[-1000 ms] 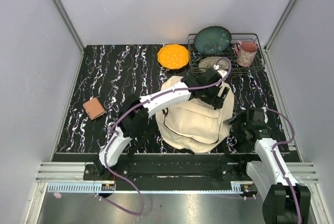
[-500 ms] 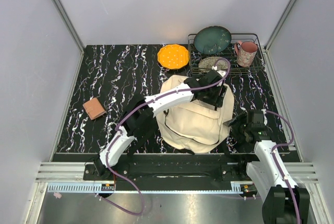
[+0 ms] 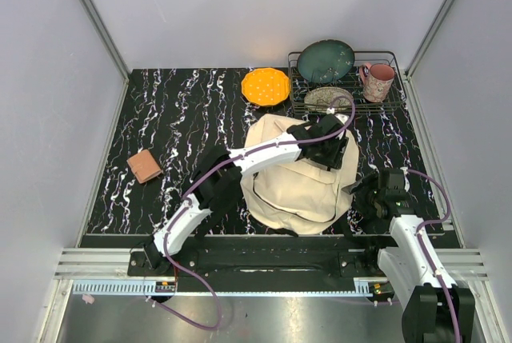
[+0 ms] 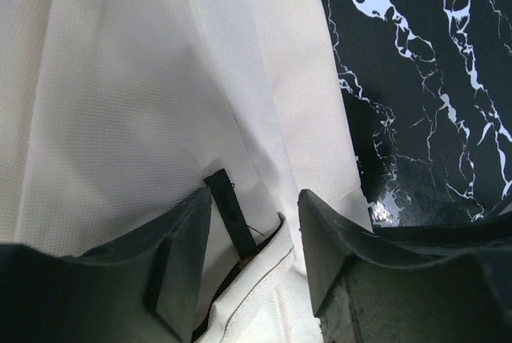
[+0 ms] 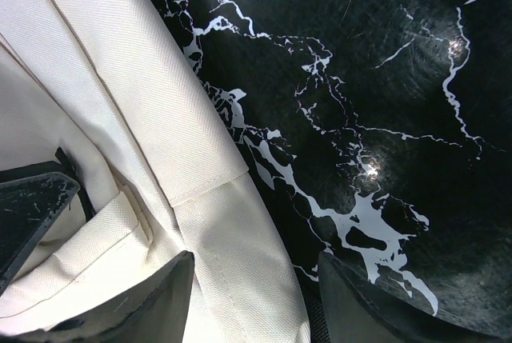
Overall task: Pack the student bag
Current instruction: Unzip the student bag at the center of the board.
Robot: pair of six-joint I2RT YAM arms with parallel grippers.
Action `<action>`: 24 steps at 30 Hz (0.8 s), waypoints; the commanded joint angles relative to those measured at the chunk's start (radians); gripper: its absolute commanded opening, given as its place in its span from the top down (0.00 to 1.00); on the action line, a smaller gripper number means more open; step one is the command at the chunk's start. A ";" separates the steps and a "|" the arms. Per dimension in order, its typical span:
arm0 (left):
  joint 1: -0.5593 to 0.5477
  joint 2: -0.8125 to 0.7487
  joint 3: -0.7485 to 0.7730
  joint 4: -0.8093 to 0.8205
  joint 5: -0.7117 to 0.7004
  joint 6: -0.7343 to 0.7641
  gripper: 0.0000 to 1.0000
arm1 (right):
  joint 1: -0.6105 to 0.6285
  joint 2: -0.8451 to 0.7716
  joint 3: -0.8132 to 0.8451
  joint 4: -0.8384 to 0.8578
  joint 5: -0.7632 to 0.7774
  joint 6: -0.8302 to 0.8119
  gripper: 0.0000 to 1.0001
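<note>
The student bag (image 3: 292, 187), a large cream fabric backpack, lies in the middle of the black marbled table. My left arm reaches across it, and my left gripper (image 3: 326, 148) hovers over its far right part. In the left wrist view the left gripper (image 4: 254, 199) is open, its fingers on either side of a black zipper pull (image 4: 232, 217) and a cream fabric fold, touching neither. My right gripper (image 3: 371, 196) is at the bag's right edge. In its wrist view the right gripper (image 5: 256, 259) is open over the bag's side seam (image 5: 216, 239), with bare table beside it.
A small brown book (image 3: 145, 166) lies at the left of the table. At the back stand an orange plate (image 3: 266, 86) and a wire rack (image 3: 392, 100) holding a green plate (image 3: 326, 60), a patterned bowl (image 3: 324, 96) and a pink mug (image 3: 378, 81).
My left gripper has moved lower over the bag and its jaws have narrowed around the zipper pull. The right arm has hardly moved.
</note>
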 commanded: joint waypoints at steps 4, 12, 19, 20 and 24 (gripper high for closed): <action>0.005 0.042 -0.047 -0.086 -0.105 -0.006 0.57 | -0.004 -0.011 0.002 0.014 -0.011 0.002 0.32; 0.005 0.077 -0.001 -0.113 -0.095 -0.017 0.64 | -0.004 -0.028 0.000 0.005 -0.012 0.004 0.32; 0.005 0.117 0.038 -0.168 -0.157 -0.019 0.59 | -0.004 -0.039 0.002 -0.003 -0.009 0.005 0.32; 0.005 0.117 0.035 -0.173 -0.164 -0.017 0.59 | -0.004 -0.039 0.002 -0.001 -0.011 0.005 0.32; -0.002 0.122 0.032 -0.190 -0.200 -0.013 0.59 | -0.004 -0.046 0.002 -0.008 -0.006 0.007 0.32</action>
